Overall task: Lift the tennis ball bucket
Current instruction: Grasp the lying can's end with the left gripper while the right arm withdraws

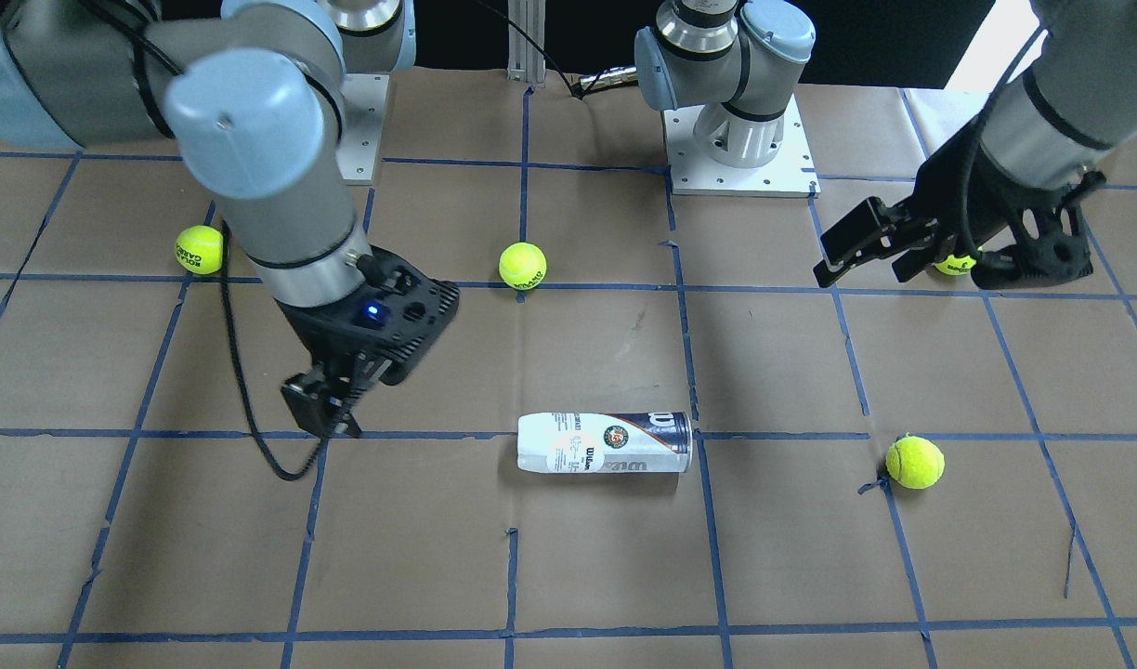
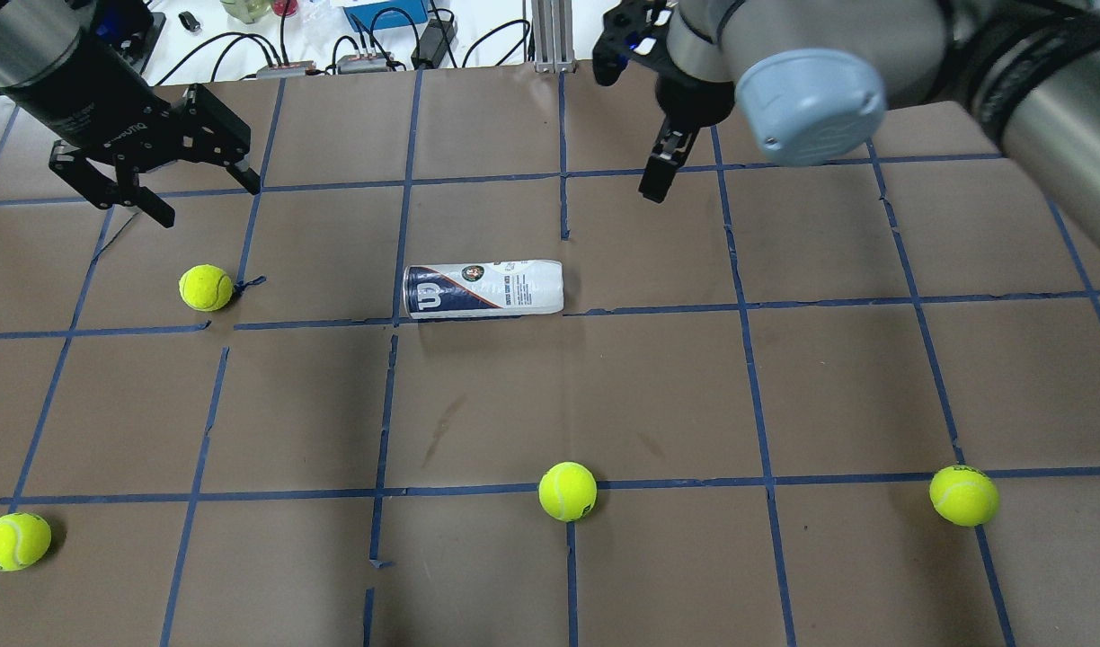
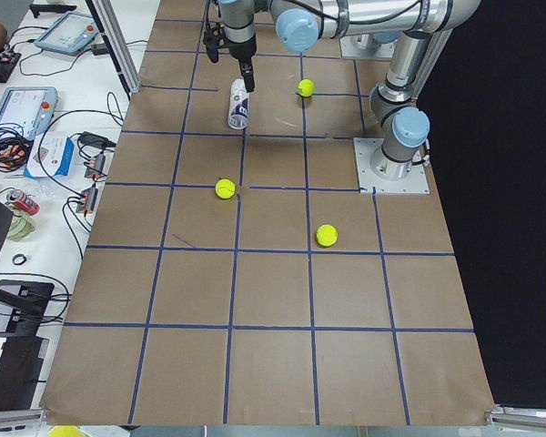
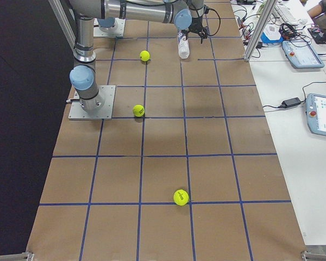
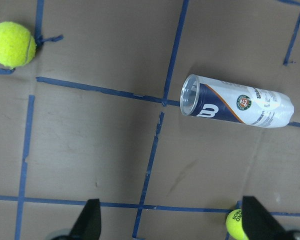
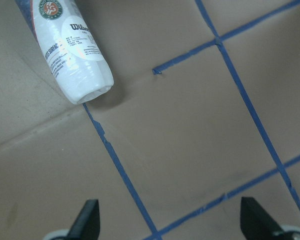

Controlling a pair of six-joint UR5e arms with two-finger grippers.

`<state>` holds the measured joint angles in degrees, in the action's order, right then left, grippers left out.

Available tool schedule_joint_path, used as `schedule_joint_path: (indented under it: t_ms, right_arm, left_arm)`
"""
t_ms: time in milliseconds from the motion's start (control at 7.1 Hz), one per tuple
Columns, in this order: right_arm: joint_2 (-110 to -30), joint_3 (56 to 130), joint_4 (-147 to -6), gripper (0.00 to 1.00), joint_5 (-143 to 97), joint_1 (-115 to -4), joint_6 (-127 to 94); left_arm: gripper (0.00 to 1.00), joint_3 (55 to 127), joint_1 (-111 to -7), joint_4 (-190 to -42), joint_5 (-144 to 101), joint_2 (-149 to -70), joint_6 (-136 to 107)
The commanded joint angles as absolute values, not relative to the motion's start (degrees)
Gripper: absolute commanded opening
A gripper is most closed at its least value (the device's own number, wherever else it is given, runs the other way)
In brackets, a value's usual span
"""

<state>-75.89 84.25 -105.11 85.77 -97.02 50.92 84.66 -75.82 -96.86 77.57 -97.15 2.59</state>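
The tennis ball bucket (image 2: 483, 289) lies on its side on the brown table, in the middle; it also shows in the front view (image 1: 606, 443). Its open navy end points to the robot's left and its white end to the right. My right gripper (image 2: 655, 184) hangs open and empty above the table, beyond and to the right of the white end (image 6: 85, 85). My left gripper (image 2: 204, 199) is open and empty, well to the left of the bucket (image 5: 237, 101). Neither gripper touches it.
Several yellow-green tennis balls lie loose: one (image 2: 206, 288) just below the left gripper, one (image 2: 568, 491) near the middle front, one (image 2: 963, 495) front right, one (image 2: 13, 541) front left. Blue tape lines grid the table. Cables and boxes lie past the far edge.
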Motion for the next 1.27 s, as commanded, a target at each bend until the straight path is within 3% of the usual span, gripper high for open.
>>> schedule_joint_path:
  t_ms: [0,423,705,1128]
  right_arm:
    - [-81.7,81.9,-95.5,1.00,86.9,-92.5,42.2]
    - [-86.4,79.8,-83.3,1.00,91.4,-87.8,22.9]
    - [-89.7,80.9,-79.0,1.00,90.2,-85.2,21.5]
    - [-88.8,81.0,-78.5,1.00,86.1,-85.7,2.1]
  left_arm:
    - [1.00,83.6,-75.4,-96.1,71.3,-107.9,6.8]
    - [1.00,85.9,-75.6,-85.3,64.0,-117.4,20.0]
    - [1.00,92.1,-75.5,-82.4,57.9,-117.7,27.1]
    - [1.00,101.7,-75.4,-75.2,48.1,-118.7,27.2]
